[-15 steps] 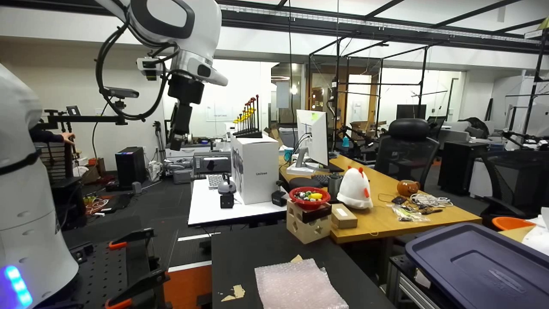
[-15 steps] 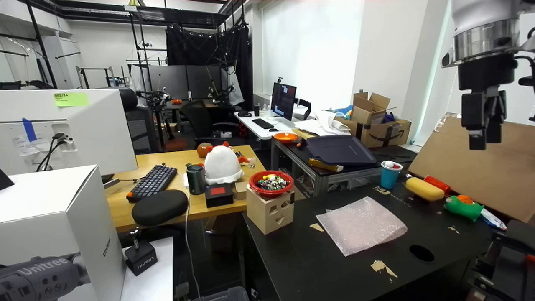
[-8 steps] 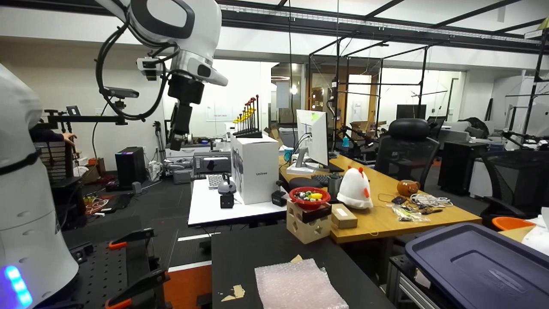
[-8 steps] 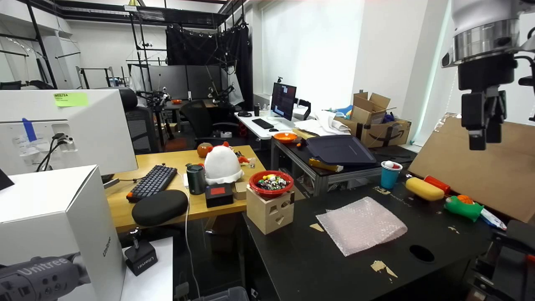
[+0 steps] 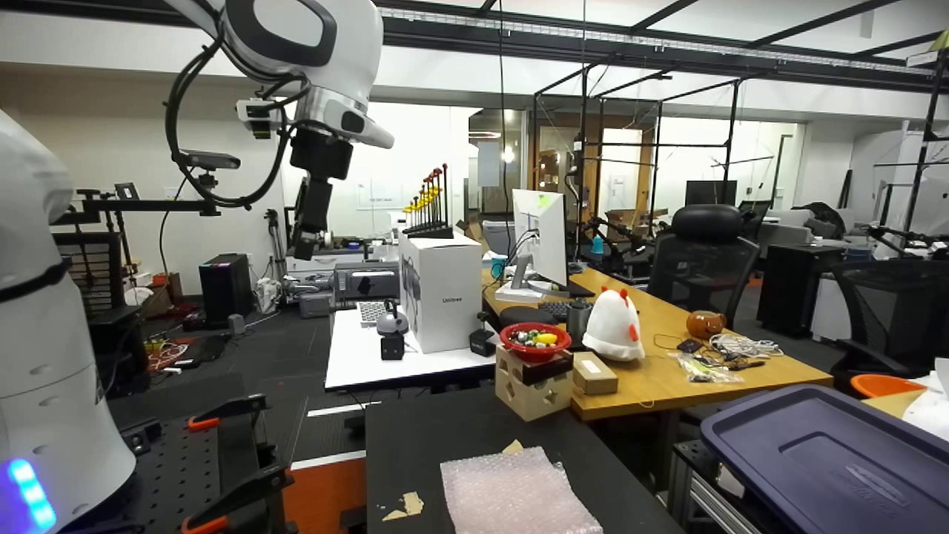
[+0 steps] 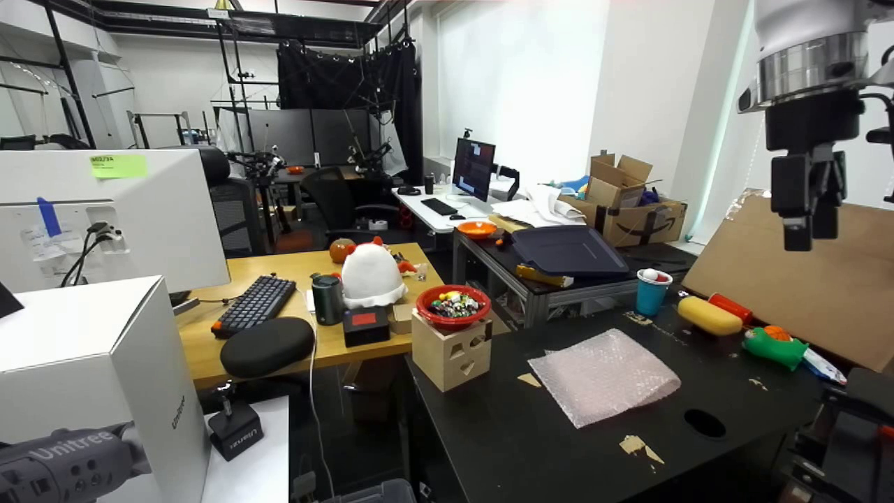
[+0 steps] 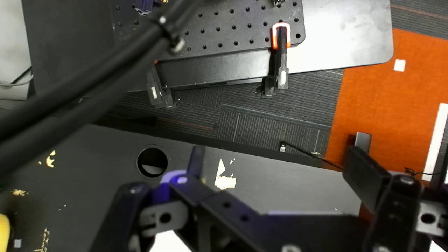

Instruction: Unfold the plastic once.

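While the gripper (image 7: 276,164) hangs well above the level of the black table (image 6: 517,447), the plastic (image 6: 606,381) lies flat on it, untouched, between the wooden shape box (image 6: 447,360) and the round hole (image 6: 704,423). Fingers (image 7: 367,175) wide apart in the wrist view, nothing held. Unfolding not begun; step in hand, as I judge it, is the approach.

Reading the plastic: bubble wrap by its texture. In an exterior view the edge nearer the hole bows up a little; past the opposite edge a sliver of another layer shows. Guess: fold on the hole side, loose edges across from it. Cannot be sure.

To do it well: come down over the loose edge, narrow the opening before contact, slip one fingertip under the top layer only. Thin, floppy stuff; pinching both layers would likely drag everything. Lift gently, carry low over the fold, lay down before letting go. The blue cup (image 6: 651,299) and yellow item (image 6: 709,316) are near; keep clear.
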You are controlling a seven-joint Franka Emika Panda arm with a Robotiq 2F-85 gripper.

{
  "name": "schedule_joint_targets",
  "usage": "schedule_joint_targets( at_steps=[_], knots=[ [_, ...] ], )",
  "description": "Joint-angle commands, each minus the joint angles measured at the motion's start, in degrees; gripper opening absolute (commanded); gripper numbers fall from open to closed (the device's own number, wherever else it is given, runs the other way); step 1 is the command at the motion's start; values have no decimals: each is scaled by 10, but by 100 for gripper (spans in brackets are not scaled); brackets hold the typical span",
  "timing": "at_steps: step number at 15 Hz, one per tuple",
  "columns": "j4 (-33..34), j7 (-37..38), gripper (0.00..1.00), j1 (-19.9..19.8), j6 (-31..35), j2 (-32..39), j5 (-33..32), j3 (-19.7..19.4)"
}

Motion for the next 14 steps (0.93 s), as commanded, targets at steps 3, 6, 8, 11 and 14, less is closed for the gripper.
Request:
schedule_joint_targets(
  at_steps=[3,6,8,11,14],
  knots=[
    [1,-2,100,-3,-2,0,1,3],
    [1,-2,100,-3,-2,0,1,3],
    [1,-2,100,-3,-2,0,1,3],
    [0,-7,100,-6,11,17,-2,-1],
    [8,6,100,-2,58,56,4,8]
  ],
)
